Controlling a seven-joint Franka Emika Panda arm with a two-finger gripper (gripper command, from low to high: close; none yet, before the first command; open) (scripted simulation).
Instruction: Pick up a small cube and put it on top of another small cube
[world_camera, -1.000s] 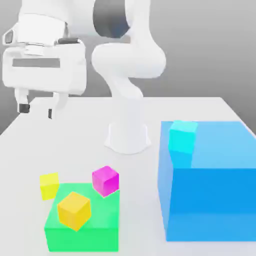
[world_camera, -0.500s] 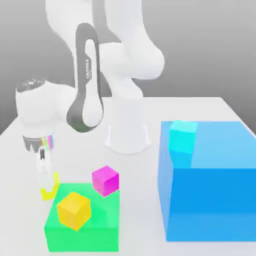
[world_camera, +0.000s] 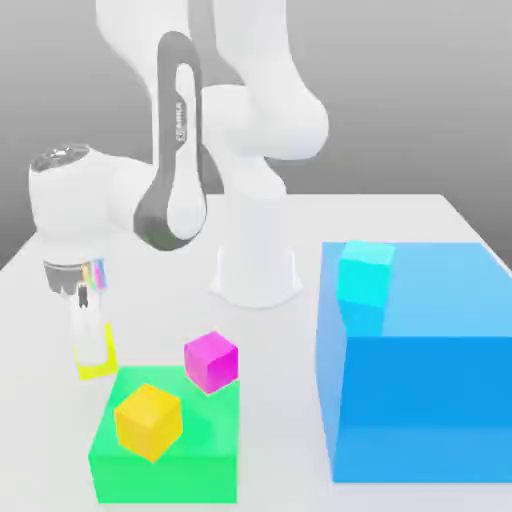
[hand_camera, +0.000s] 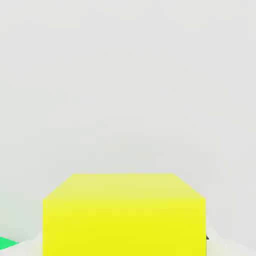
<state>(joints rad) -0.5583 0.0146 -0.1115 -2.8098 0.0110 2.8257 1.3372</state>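
One yellow cube (hand_camera: 124, 227) sits gripped in the claw (world_camera: 92, 362), jaws closed on its sides; a loose pinch could let it slip in transit. The exterior view adds the magenta cube (world_camera: 211, 362) and orange cube (world_camera: 148, 422) beyond the claw, absent from the hand view.

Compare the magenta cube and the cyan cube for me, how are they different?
The magenta cube sits at the green block's edge, while the cyan cube sits at the blue block's. The magenta cube is pinkish purple; the cyan cube is light blue. Both look small.
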